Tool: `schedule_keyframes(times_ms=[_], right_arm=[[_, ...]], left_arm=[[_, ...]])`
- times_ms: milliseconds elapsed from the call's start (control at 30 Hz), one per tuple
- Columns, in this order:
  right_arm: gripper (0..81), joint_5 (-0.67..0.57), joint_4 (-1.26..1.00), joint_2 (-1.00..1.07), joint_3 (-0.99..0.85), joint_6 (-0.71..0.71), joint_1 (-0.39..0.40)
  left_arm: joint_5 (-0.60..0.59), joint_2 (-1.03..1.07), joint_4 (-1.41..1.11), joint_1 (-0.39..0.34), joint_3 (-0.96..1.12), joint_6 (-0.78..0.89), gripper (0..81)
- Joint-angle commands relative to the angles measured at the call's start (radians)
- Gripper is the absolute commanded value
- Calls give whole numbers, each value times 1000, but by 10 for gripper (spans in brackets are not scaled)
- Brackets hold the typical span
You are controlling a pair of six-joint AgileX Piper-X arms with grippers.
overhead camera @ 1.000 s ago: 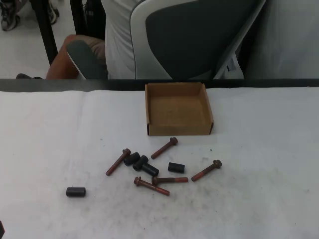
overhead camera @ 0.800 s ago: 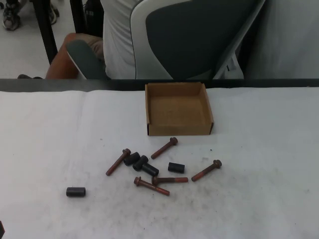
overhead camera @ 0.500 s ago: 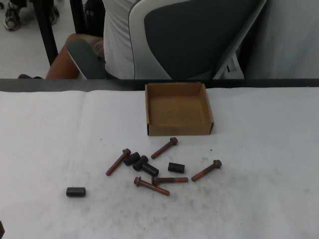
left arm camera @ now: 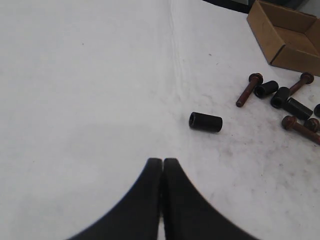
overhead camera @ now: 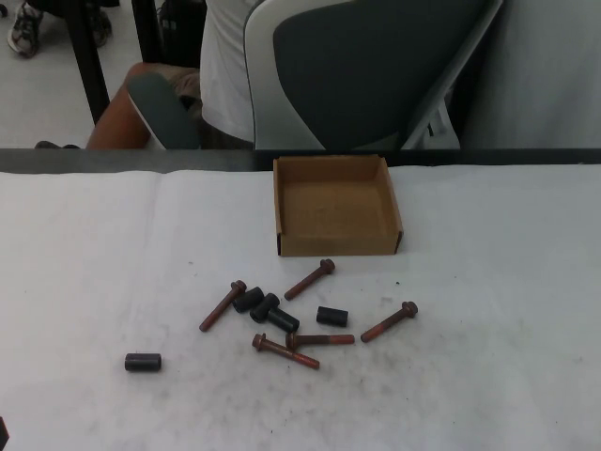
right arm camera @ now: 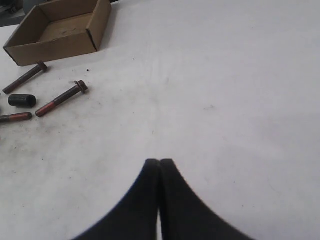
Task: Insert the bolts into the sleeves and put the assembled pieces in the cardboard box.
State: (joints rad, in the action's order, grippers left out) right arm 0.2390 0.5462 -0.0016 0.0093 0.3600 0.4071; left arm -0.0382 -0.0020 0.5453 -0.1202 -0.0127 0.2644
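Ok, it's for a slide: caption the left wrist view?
Left gripper shut, a lone sleeve lying ahead of it on the bench, scattered bolts and the cardboard box farther off.

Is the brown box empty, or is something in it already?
Empty. The cardboard box has a bare floor; the bolts and sleeves all lie outside it on the bench.

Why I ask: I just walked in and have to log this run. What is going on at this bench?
Nothing is being handled yet. The left gripper and the right gripper are both shut and empty above the white bench. The bolts and sleeves lie loose in front of the cardboard box, with a lone sleeve off to one side. No bolt is in a sleeve, and the box holds nothing.
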Motion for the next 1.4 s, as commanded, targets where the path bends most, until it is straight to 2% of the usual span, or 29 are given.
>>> schedule_keyframes(times_ms=[0, 367, 400, 567, 833, 1167, 1367], right_arm=[[2, -6, -5, 2, -9, 0, -7], [2, -6, -5, 2, -9, 0, -7], [2, -6, -5, 2, -9, 0, -7], [2, -6, -5, 2, -9, 0, -7], [2, -6, -5, 2, -9, 0, -7], [2, -6, -5, 2, -9, 0, -7], [2, -6, -5, 2, -9, 0, -7]], left_arm=[[8, 2, -8, 2, 13, 5, 8], [8, 2, -8, 2, 13, 5, 8], [14, 2, 33, 142, 13, 5, 8], [14, 2, -41, 142, 13, 5, 8], [14, 2, -295, 142, 13, 50, 8], [10, 2, -317, 142, 13, 51, 8], [-141, 2, -241, 142, 13, 51, 8]])
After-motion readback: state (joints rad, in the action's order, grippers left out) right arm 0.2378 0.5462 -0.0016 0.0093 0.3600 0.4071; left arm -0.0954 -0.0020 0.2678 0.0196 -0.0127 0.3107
